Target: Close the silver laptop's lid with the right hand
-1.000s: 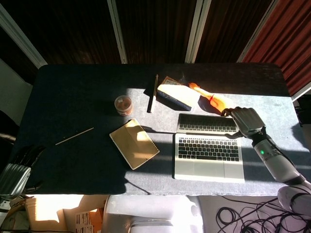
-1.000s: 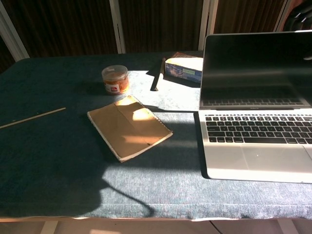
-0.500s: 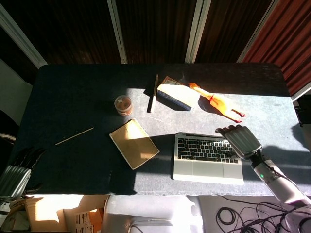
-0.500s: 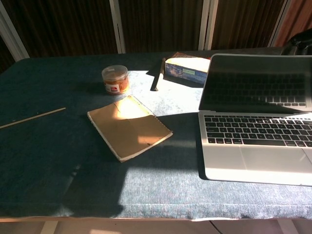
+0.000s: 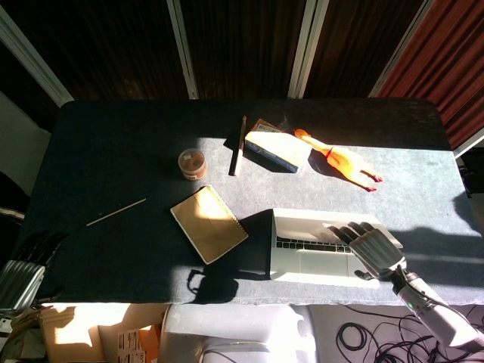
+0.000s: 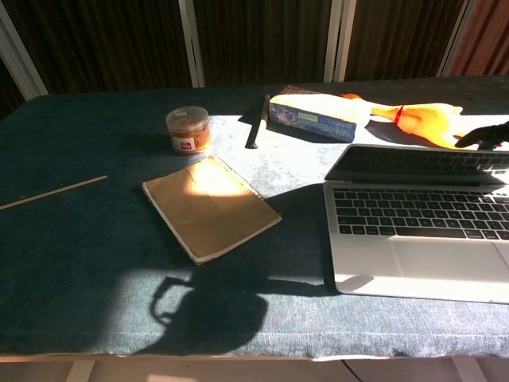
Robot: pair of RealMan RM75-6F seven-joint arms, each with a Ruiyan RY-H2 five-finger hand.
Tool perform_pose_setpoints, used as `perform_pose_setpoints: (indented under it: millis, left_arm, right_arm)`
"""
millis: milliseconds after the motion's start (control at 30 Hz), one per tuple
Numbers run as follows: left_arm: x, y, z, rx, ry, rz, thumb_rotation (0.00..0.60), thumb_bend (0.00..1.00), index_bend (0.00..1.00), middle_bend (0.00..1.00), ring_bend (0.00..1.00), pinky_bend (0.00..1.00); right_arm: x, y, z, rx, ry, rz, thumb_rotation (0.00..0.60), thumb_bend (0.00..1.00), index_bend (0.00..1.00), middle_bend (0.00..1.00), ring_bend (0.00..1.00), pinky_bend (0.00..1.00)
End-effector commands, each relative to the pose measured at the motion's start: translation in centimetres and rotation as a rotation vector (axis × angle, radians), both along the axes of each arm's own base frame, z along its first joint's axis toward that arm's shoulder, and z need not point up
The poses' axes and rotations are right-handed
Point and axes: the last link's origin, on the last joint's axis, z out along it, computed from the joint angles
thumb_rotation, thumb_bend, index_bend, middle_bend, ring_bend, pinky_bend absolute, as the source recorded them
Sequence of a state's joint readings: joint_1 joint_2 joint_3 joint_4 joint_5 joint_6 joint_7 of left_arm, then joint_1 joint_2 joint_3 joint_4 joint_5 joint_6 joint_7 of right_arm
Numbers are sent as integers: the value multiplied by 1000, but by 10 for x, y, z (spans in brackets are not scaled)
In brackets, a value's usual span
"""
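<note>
At the near edge of the bench (image 5: 113, 151), lower right in the head view, the silver laptop (image 5: 302, 261) sits with its lid tipped far down over the keyboard, only a narrow wedge of keys visible. The right hand (image 5: 372, 249) lies flat on the back of the lid, fingers spread and extended, gripping nothing. In the chest view only dark fingertips (image 6: 483, 135) show past the lid's top edge at the right of the frame. The left hand (image 5: 23, 274) hangs off the bench at the lower left corner; its fingers are in shadow, but it is open.

Left of the laptop lies a tan spiral notebook (image 5: 209, 224), and further left a thin wooden stick (image 5: 115, 212). Beyond these stands a small jar (image 5: 192, 162), then a dark pen (image 5: 238, 145) beside a box (image 5: 277, 145). A rubber chicken (image 5: 336, 160) stretches across the sunlit patch, straight behind the laptop.
</note>
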State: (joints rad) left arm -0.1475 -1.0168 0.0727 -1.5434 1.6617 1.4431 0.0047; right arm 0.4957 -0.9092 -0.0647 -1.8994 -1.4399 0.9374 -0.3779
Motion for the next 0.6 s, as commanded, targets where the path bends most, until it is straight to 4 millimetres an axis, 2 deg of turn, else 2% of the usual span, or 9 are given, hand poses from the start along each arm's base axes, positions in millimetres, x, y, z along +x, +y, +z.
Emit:
perform_pose_setpoints:
  millis: [33, 400, 600]
  left_arm:
    - [-1, -1, 0, 0, 0, 4, 600, 42, 0, 103, 0, 93]
    - [-7, -6, 3, 6, -4, 19, 600, 42, 0, 103, 0, 93]
    - [-11, -6, 0, -1, -13, 29, 600, 42, 0, 103, 0, 93]
  right_arm:
    - [-6, 6, -7, 31, 2, -11, 600, 100, 0, 152, 84, 209]
    - [-26, 25, -27, 126, 28, -19, 600, 99, 0, 124, 83, 209]
    - [-37, 30, -40, 155, 34, -29, 600, 100, 0, 121, 83, 209]
